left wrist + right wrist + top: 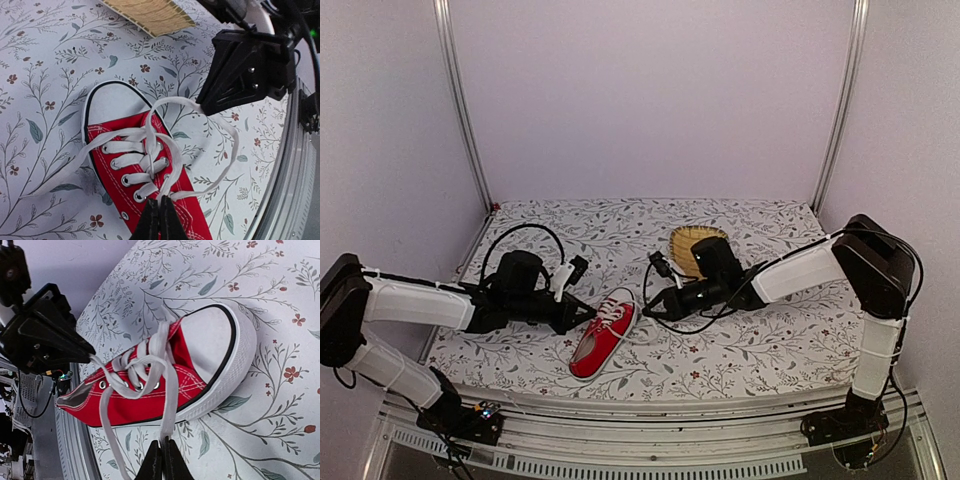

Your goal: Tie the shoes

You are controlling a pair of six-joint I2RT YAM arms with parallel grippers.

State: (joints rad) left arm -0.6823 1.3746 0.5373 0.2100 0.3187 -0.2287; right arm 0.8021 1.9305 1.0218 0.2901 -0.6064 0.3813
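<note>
The red canvas sneaker (601, 342) lay sole-down on the floral table cover (770, 340), close to the near edge and between the two arms. We read its long axis as a diagonal, with the heel toward the near left and the white toe cap (112, 102) pointing to the far right. Just left of that axis, the left gripper (160, 220) was pinched shut on a strand of the white laces (131, 161), at the ankle end of the eyelets. Just right of it, beside the toe, the right gripper (162, 461) was closed on another strand. In the left wrist view, a slack loop of lace ran from the left pinch up to the right gripper's tip. We judged neither arm clearly nearer. With the sneaker between them, any pull on the strands would run across its long axis, not along it. Beyond the toe, well apart, sat the yellow woven basket (688, 243).
</note>
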